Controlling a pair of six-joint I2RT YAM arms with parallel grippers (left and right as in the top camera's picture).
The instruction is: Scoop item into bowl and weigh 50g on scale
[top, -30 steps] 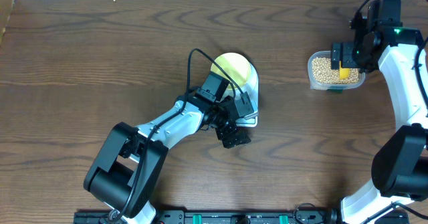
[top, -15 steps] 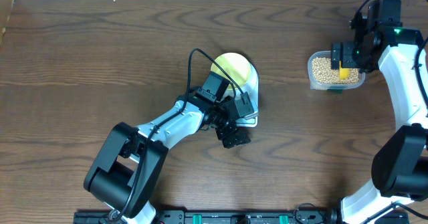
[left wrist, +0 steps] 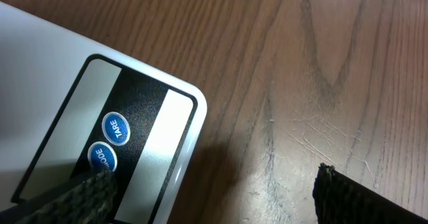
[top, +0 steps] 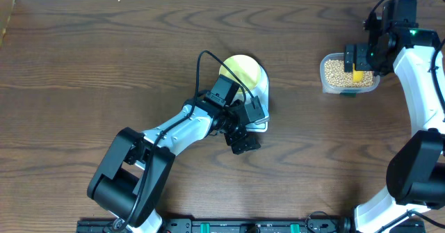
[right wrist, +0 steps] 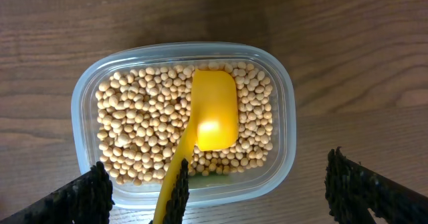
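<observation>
The pale yellow-green bowl [top: 245,70] sits on the white scale [top: 262,92]. My left gripper [top: 248,126] hovers open low over the scale's front corner. In the left wrist view the scale's panel [left wrist: 164,127] shows blue TARE [left wrist: 115,127] and MODE [left wrist: 101,158] buttons, and one finger [left wrist: 73,197] overlaps the panel while the other is over bare wood. The tan beans [right wrist: 140,127] fill a clear tub [right wrist: 281,90] at the right. A yellow scoop [right wrist: 214,114] lies on them, bowl down. My right gripper [right wrist: 217,197] stands open above the tub, its fingers wide apart around the scoop's handle [right wrist: 172,184].
Dark wooden table [top: 104,52] all round. A black cable [top: 201,66] loops from the left arm beside the bowl. The tub [top: 323,76] lies about a hand's width right of the scale, with bare wood between them.
</observation>
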